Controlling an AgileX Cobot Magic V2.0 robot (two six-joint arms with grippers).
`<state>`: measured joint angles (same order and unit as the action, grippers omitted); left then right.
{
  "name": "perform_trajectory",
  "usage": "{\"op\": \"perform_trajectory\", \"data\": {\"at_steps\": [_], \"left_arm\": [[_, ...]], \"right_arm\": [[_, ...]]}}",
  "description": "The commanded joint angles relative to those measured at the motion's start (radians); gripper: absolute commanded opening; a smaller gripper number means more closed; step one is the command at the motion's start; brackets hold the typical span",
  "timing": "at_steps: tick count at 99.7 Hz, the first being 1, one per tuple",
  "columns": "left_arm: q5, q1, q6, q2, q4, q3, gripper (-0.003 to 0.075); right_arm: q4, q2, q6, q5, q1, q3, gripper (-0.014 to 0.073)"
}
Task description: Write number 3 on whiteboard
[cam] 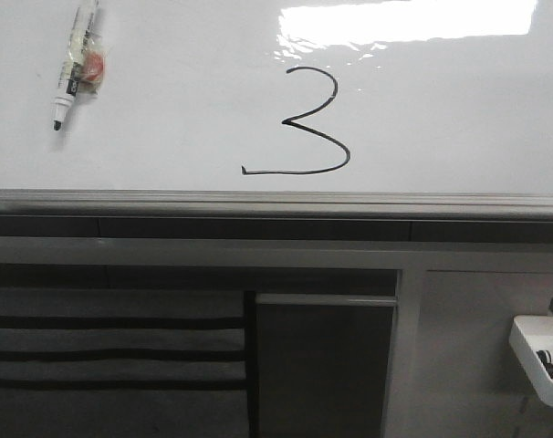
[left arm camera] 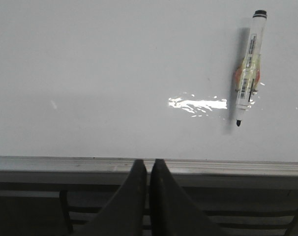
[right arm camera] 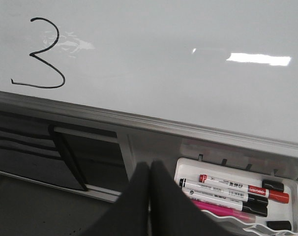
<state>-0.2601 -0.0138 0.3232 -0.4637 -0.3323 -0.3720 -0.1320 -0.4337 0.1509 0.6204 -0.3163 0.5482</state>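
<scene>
A thin black number 3 (cam: 306, 123) is drawn on the glossy whiteboard (cam: 185, 100), just above its silver-grey edge rail (cam: 276, 203); it also shows in the right wrist view (right arm camera: 43, 56). An uncapped black marker (cam: 74, 64) lies on the board at the far left, also seen in the left wrist view (left arm camera: 249, 69). My left gripper (left arm camera: 148, 164) is shut and empty, in front of the rail, away from the marker. My right gripper (right arm camera: 149, 167) is shut and empty, below the board beside the pen tray. Neither gripper shows in the front view.
A white tray (right arm camera: 188, 169) with red, black and pink markers (right arm camera: 237, 189) hangs below the board at the right, also in the front view (cam: 532, 351). A grey panel with black stripes (cam: 112, 351) and a dark cabinet panel (cam: 322, 365) stand below the rail.
</scene>
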Motion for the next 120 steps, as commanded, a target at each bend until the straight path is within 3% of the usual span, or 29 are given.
{"op": "perform_trajectory", "data": {"at_steps": [1,42,52,67,80,120], "left_arm": [[0.081,0.022,-0.013,0.022,-0.016,-0.007,-0.0018],[0.099,0.031,-0.013,0.405,-0.015,0.215,-0.0018],[0.163,0.034,-0.064,0.427,0.015,0.262,-0.0018],[0.227,0.035,-0.323,0.470,0.307,0.305,-0.0018],[0.395,0.035,-0.323,0.502,0.311,0.387,-0.0018],[0.357,0.042,-0.323,0.502,0.284,0.381,-0.0018]], "right_arm": [[-0.023,-0.004,0.000,-0.064,0.006,0.025,-0.0074],[-0.023,-0.004,0.000,-0.064,0.006,0.025,-0.0074],[-0.023,-0.004,0.000,-0.064,0.006,0.025,-0.0074],[-0.023,-0.004,0.000,-0.064,0.006,0.025,-0.0074],[-0.023,-0.004,0.000,-0.064,0.006,0.025,-0.0074],[-0.023,-0.004,0.000,-0.064,0.006,0.025,-0.0074]]}}
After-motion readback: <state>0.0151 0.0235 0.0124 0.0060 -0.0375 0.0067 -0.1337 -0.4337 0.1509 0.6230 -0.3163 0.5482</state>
